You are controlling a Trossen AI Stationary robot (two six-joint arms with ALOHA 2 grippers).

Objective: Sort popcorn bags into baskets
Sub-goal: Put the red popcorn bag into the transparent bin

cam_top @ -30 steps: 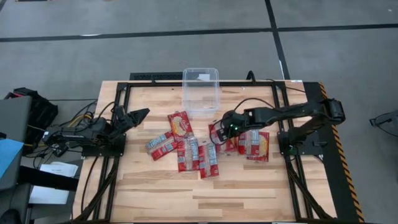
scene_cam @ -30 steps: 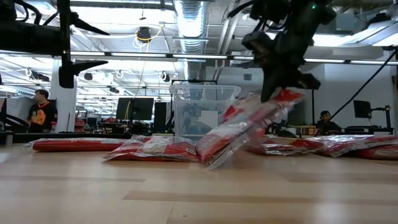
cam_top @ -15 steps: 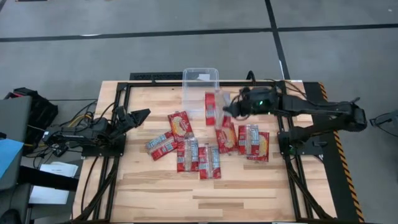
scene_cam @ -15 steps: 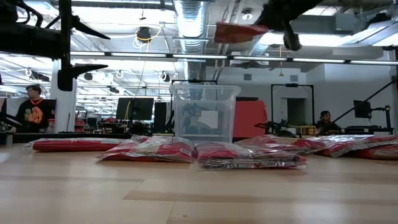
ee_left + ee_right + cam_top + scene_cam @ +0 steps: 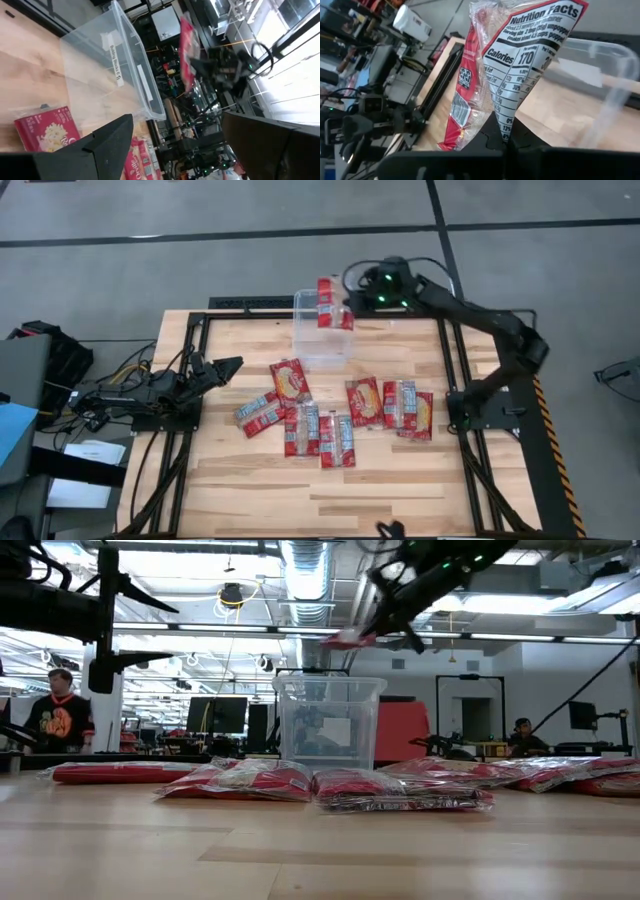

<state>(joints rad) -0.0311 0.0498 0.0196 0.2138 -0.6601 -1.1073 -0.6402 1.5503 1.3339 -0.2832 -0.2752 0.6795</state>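
Right gripper [image 5: 350, 298] is clamped on one popcorn bag [image 5: 325, 304], held in the air over the far end of the clear bin [image 5: 322, 340], above its rim. In the low view the bag [image 5: 347, 638] hangs clear above the bin [image 5: 328, 725], not touching it. In the right wrist view the fingers are closed tight on the bag's lower edge [image 5: 520, 70], nutrition-facts panel facing the camera, bin wall [image 5: 615, 100] seen beyond it.

No packet is seen inside the bin. Seven popcorn bags are laid flat on the wooden table [image 5: 250, 490] on the near side of the bin: one [image 5: 289, 379] just beside the bin's near-left corner, one [image 5: 260, 413] further left of it, two [image 5: 303, 428] [image 5: 336, 439] nearer the table's front, three [image 5: 364, 401] [image 5: 399, 403] [image 5: 419, 415] toward the right of the bin.

Left gripper [image 5: 222, 366] is parked left of the bin, well above the table, fingers spread apart, nothing held.
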